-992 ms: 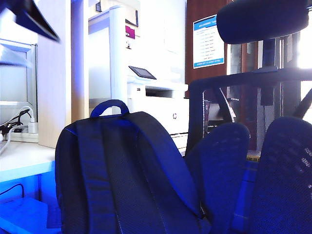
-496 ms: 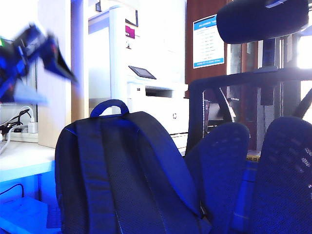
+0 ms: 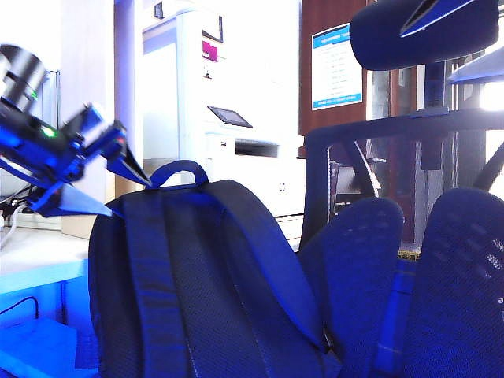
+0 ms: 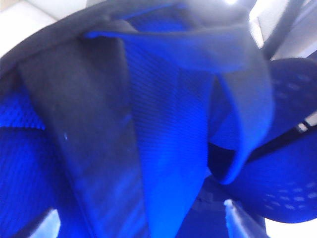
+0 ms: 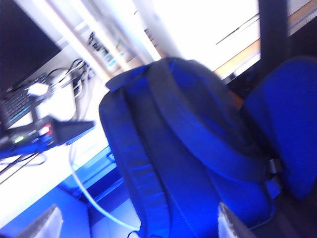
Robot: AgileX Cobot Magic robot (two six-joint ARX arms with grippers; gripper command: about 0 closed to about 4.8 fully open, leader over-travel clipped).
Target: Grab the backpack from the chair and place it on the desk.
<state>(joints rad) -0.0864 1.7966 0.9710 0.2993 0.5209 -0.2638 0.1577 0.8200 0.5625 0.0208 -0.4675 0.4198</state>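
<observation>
Your left gripper [image 3: 118,185] dropped beside dark navy fabric backpack [image 3: 205,283], jaws apart; right gripper [image 5: 136,223] high, also spread. Grasp pending.

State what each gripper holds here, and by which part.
Nothing. The left gripper, fingers open, is at the top of the dark navy fabric backpack, beside its blue loop. The right gripper, open, is up by the headrest.
</observation>
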